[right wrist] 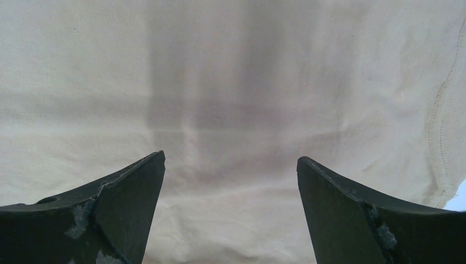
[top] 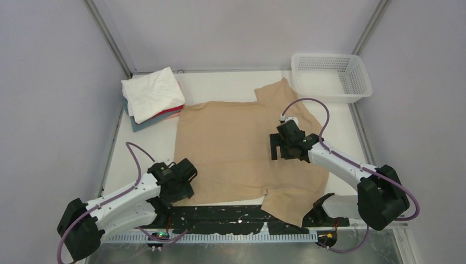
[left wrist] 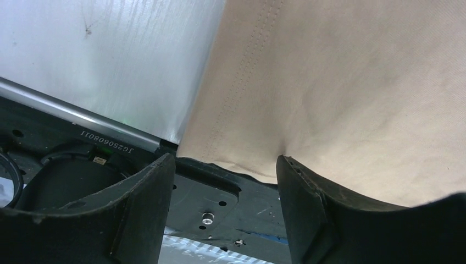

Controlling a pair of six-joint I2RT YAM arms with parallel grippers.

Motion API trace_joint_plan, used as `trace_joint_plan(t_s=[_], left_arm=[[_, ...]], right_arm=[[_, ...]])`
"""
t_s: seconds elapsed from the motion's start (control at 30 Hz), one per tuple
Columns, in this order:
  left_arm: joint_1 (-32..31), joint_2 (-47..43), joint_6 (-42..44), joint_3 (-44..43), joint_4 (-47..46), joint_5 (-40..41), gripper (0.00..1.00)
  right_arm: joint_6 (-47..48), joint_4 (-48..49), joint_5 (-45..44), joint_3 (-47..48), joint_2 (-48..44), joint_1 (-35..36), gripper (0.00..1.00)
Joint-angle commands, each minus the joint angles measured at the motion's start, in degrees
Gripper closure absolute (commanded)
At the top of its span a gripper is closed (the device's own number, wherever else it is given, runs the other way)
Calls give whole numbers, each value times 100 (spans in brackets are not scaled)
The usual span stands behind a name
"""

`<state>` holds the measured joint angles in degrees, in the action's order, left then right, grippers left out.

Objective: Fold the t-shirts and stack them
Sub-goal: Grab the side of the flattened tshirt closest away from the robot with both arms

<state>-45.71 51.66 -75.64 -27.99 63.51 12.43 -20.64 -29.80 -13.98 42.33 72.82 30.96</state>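
Note:
A tan short-sleeved t-shirt [top: 236, 148] lies spread flat across the middle of the table; one sleeve hangs over the near edge at the right. My left gripper [top: 187, 181] is open at the shirt's near left hem corner; the left wrist view shows the hem [left wrist: 340, 88] between and just beyond the open fingers [left wrist: 308, 209]. My right gripper [top: 280, 149] is open and hovers over the shirt's right side, cloth [right wrist: 231, 110] filling its view. A folded stack with a white shirt [top: 153, 93] on top of red/pink and grey-blue ones sits at the back left.
A white plastic mesh basket [top: 331, 77] stands at the back right corner. The black mounting rail [top: 231, 217] runs along the near edge. Grey walls and metal frame posts enclose the table on the left, right and back.

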Motion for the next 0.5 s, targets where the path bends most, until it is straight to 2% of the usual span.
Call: trace_joint_plan(t_s=[0.0, 0.17, 0.37, 0.47], left_arm=[[-25, 109, -133, 30, 52, 270, 34], [-25, 84, -307, 107, -212, 447, 46], [-25, 236, -143, 7, -324, 504, 47], [-30, 351, 33, 15, -825, 386, 49]], right_arm=[[68, 185, 17, 81, -29, 24, 5], [76, 168, -10, 45, -121, 22, 5], [47, 126, -14, 71, -183, 23, 5], [72, 57, -58, 113, -196, 20, 5]])
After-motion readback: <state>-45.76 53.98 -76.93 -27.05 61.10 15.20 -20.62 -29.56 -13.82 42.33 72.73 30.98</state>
